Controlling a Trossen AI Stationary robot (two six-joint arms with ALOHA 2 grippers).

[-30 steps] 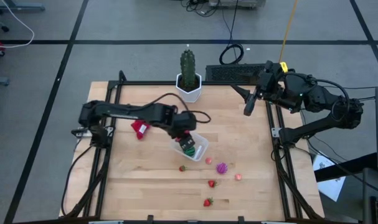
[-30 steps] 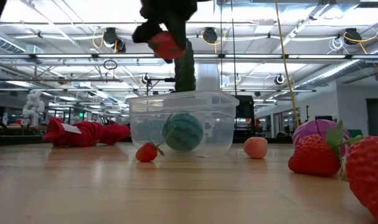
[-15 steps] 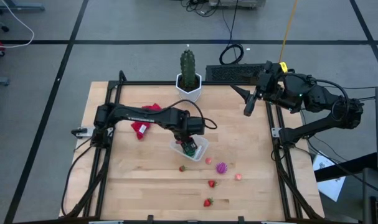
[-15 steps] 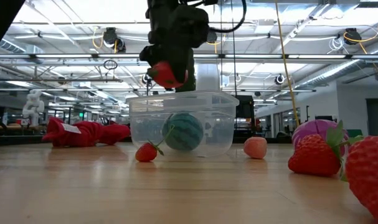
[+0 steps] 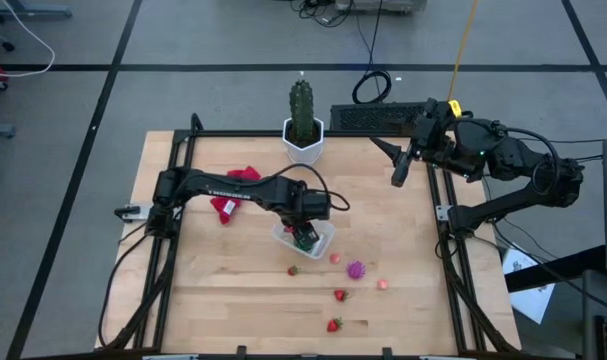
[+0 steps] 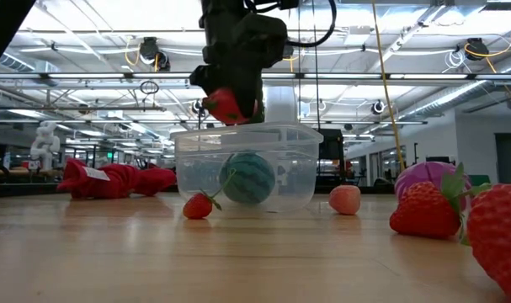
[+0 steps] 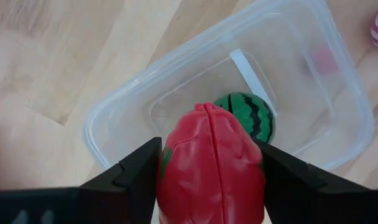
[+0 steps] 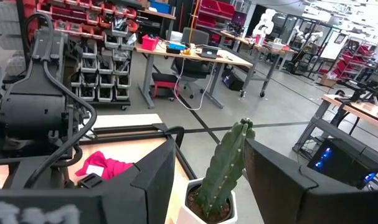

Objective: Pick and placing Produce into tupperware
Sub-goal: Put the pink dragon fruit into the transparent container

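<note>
The clear tupperware (image 5: 319,240) (image 6: 247,168) (image 7: 101,118) stands on the wooden table with a green striped ball (image 7: 248,115) (image 6: 247,177) lying on its bottom. My left gripper (image 5: 303,236) (image 7: 210,155) hangs just above the tub's open top, shut on a red oval produce piece (image 6: 227,105). My right gripper (image 5: 398,170) (image 8: 207,180) waits high at the far right, open, with nothing between its fingers. Loose produce lies on the table nearer the front: strawberries (image 5: 293,270) (image 5: 340,294) (image 5: 334,324), a purple ball (image 5: 357,269) and pink bits (image 5: 335,258) (image 5: 383,284). My left gripper pinches the red oval by its two opposite sides (image 7: 170,168) between the two fingers. The fingers come from above, pointing down. The oval is lifted clear, its lower end (image 6: 224,109) showing below the fingers just over the tub's rim.
A red cloth (image 5: 228,200) lies left of the tub. A green cactus in a white pot (image 5: 302,125) stands at the table's far edge. Black rails (image 5: 173,230) run along both sides of the table. Bare wood lies at the near left.
My left gripper has come down toward the tupperware with the red oval still in its hold. Most of the drop came early; it has nearly settled just above the rim. The right arm kept still.
</note>
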